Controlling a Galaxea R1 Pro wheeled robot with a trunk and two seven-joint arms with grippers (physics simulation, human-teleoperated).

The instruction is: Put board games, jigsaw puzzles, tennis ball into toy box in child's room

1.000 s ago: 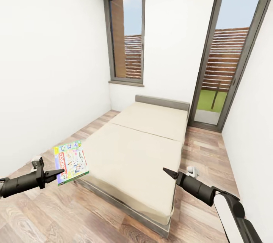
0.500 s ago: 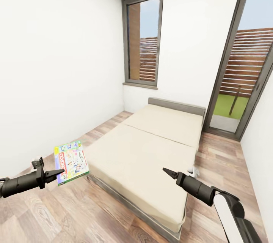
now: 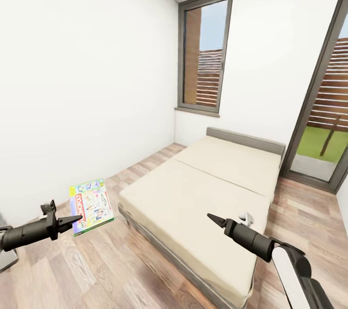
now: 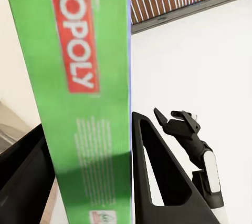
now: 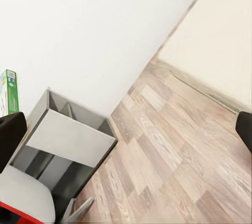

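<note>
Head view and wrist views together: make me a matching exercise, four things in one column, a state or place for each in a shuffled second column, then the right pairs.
Things:
1. board game
2. bed
3. right gripper
4. window

States or places:
A. bare beige mattress, nothing lying on it
B. set in the far wall, behind the headboard
C. clamped between the fingers of the left gripper
D. empty, held over the bed's near end

Pairs: 1-C, 2-A, 3-D, 4-B

White walls (image 3: 87,82), wood-plank floor (image 3: 121,270), tall grey-framed window (image 3: 207,53), daylight outside.
</note>
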